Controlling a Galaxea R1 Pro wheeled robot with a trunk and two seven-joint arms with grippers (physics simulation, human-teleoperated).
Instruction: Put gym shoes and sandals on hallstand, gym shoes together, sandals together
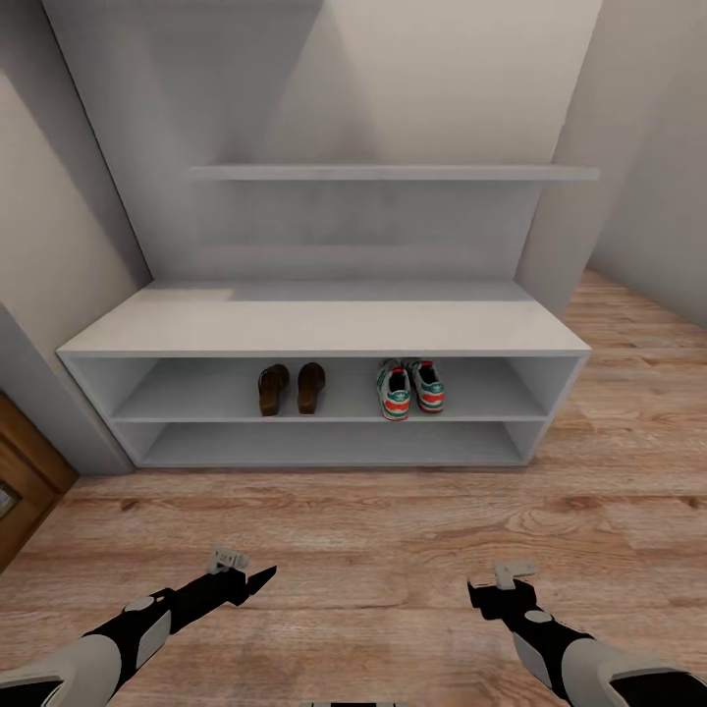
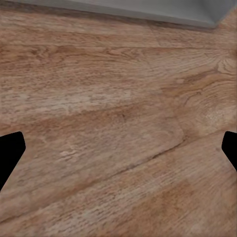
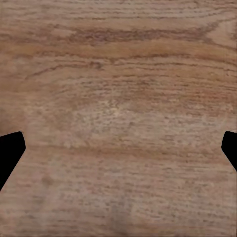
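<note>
Shoes on the hallstand's upper open shelf

The sandals [image 1: 291,389] lie side by side left of the shelf's middle, the gym shoes [image 1: 409,389] side by side right of it, pairs apart; the hallstand [image 1: 324,324] stands on the corridor floor [image 1: 373,530].

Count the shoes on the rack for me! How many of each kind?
Brown sandals: 2
White gym shoes: 2
Total: 4, all on the upper open shelf of the hallstand.

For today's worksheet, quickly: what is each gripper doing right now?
Left gripper: open, holding nothing, above the corridor floor.
Right gripper: open, holding nothing.
</note>
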